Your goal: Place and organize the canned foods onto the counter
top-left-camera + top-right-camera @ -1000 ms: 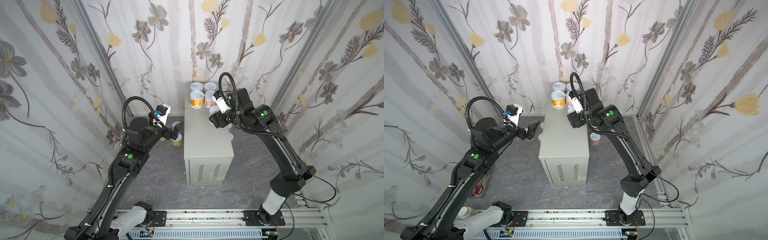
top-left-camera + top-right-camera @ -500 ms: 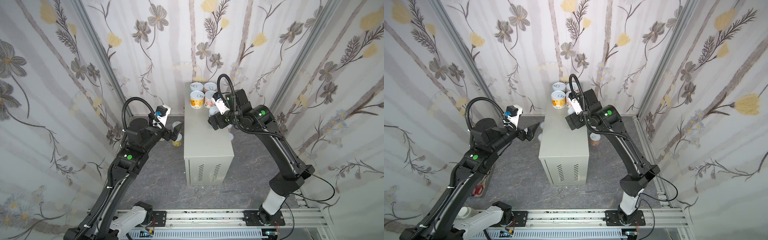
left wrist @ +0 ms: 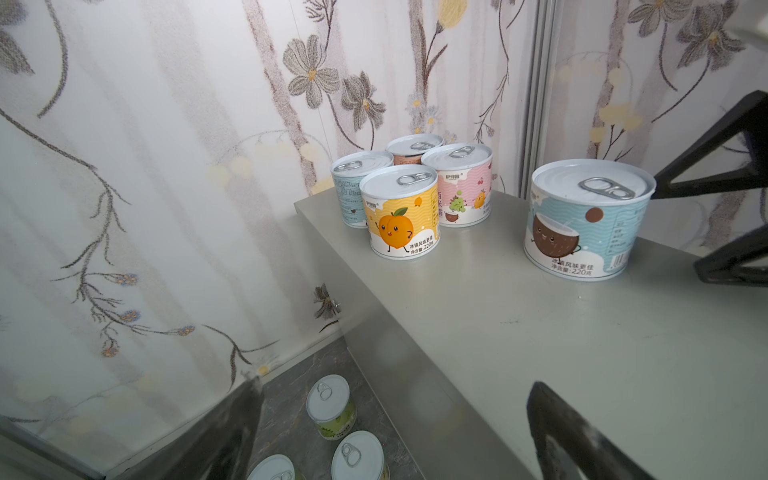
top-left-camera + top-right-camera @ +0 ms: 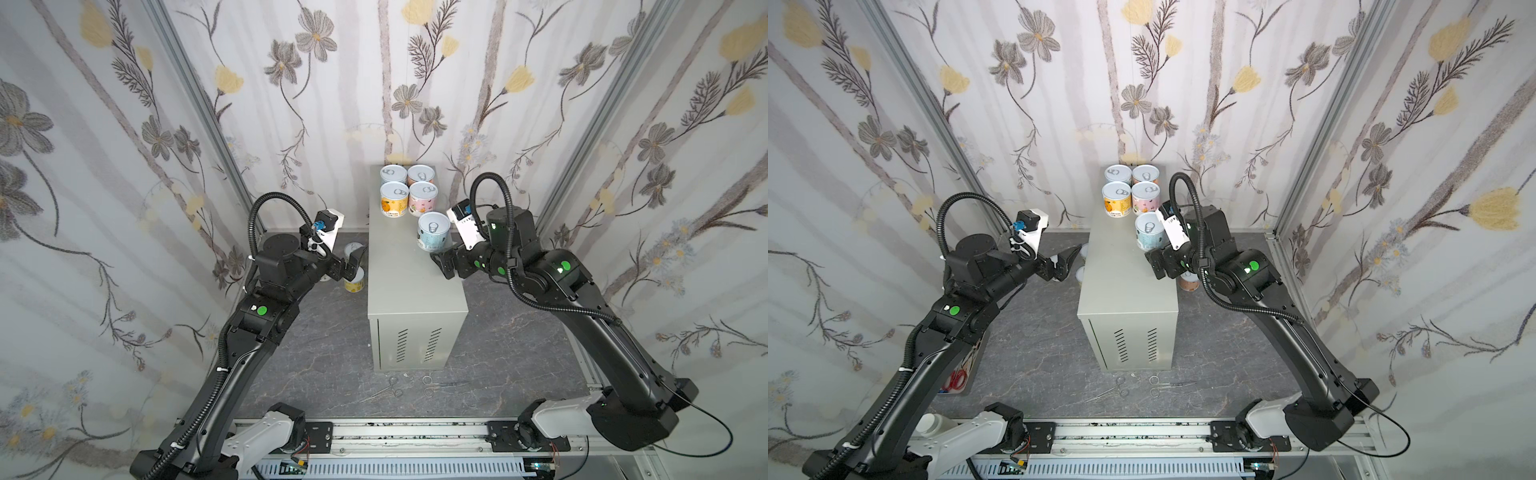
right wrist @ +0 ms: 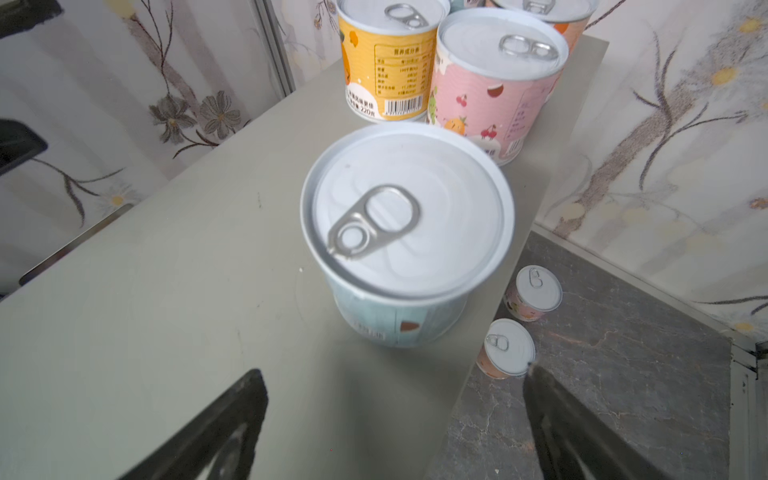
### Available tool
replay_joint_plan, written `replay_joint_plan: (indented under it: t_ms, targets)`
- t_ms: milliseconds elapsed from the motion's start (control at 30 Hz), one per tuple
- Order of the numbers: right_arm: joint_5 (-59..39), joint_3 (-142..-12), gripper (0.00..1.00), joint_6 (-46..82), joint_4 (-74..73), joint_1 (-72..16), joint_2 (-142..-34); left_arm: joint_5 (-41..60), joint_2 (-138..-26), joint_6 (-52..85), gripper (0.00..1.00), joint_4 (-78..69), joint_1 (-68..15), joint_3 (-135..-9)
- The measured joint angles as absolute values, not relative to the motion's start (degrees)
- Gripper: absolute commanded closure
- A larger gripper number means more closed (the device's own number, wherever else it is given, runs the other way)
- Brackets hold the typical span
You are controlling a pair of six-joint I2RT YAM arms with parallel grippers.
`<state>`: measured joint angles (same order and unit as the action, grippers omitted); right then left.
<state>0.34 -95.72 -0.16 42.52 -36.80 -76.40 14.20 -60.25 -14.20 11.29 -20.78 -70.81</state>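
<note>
End effector [image 5: 395, 372] agape, off can [image 5: 407, 232]

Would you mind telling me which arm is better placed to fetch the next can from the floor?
Probably the left: the open left gripper hangs above the floor cans beside the counter, while the right gripper is up by the light blue can.

Operator: Which tins cannot be read fully?

Technician: Right wrist view: light-blue tin [image 5: 405, 232] blurred; rear tin [image 5: 544, 10] cut by the frame edge. Left wrist view: floor tin [image 3: 359, 457] cropped at the edge.

Operator: Top views?

Technician: In a top view, yellow tin [image 4: 355, 284], left of the surface [image 4: 415, 291], partly covered by the left gripper [image 4: 354, 262]. In a top view, bottle [image 4: 932, 420], lower left, mostly behind an arm.
</note>
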Motion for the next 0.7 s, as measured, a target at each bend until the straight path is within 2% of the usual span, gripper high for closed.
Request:
replay_joint_plan:
  t_ms: [267, 700]
  targets:
    - [-1.0, -72.3, 0.13, 2.1, 21.9, -37.2, -62.7, 15.2, -60.8, -14.5, 0.0, 11.3, -20.8, -71.6]
    - [-1.6, -67.0, 0.18, 1.2, 6.9, -37.3, -63.5, 14.7, -60.9, -15.0, 0.0, 11.3, -20.8, -72.3]
